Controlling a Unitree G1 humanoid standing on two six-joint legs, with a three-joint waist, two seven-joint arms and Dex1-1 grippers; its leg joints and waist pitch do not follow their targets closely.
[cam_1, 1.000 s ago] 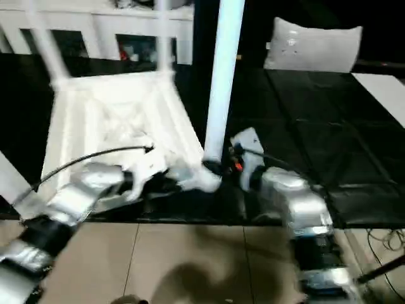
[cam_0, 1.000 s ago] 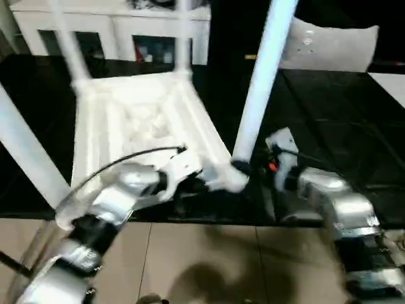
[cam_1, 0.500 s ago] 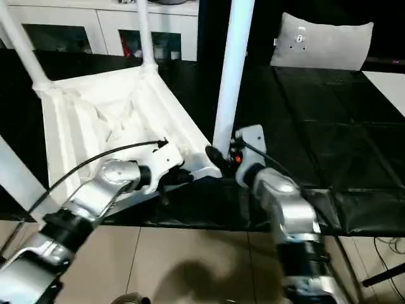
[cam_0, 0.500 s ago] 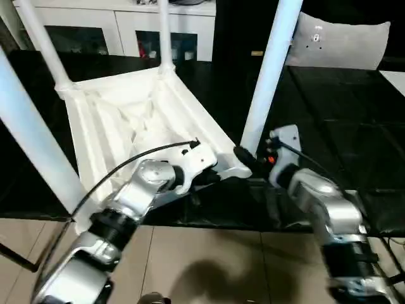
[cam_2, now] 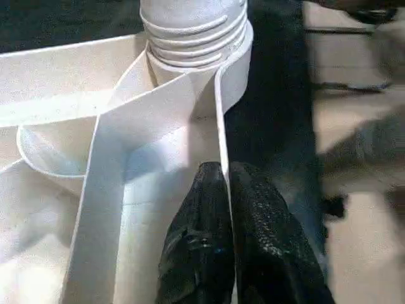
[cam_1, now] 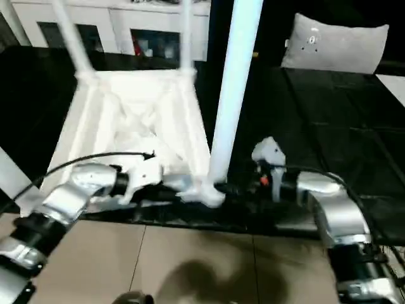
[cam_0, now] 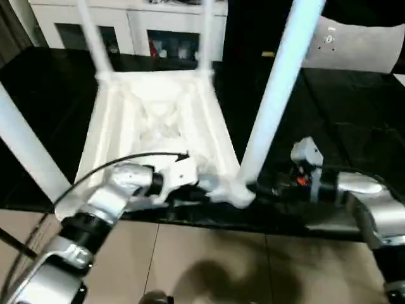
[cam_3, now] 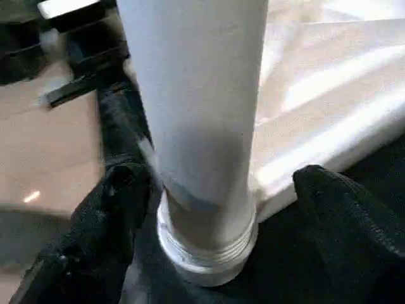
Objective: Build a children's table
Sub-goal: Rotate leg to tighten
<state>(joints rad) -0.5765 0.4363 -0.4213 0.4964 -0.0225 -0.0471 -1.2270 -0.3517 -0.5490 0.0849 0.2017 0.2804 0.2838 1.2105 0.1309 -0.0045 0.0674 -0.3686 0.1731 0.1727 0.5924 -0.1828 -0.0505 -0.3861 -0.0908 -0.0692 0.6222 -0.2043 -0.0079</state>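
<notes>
Left end effector (cam_2: 221, 209) clenched on rim wall of upturned children's table (cam_0: 158, 120), beside near corner socket. Right end effector (cam_3: 209, 209) released, fingers (cam_3: 342, 209) straddling base of near right leg (cam_0: 278, 95) without touching. Table lies top-down on black surface (cam_0: 342, 126). Judged step: leg partly screwed in; next, regrasp with right arm, keep turning.

Head views are smeared with motion blur, and the white table (cam_0: 158, 120) is blown out by overhead glare against a dark mat (cam_0: 354, 114). A soft shadow is cast on the floor (cam_0: 215, 278). Wrist views are softly focused.
</notes>
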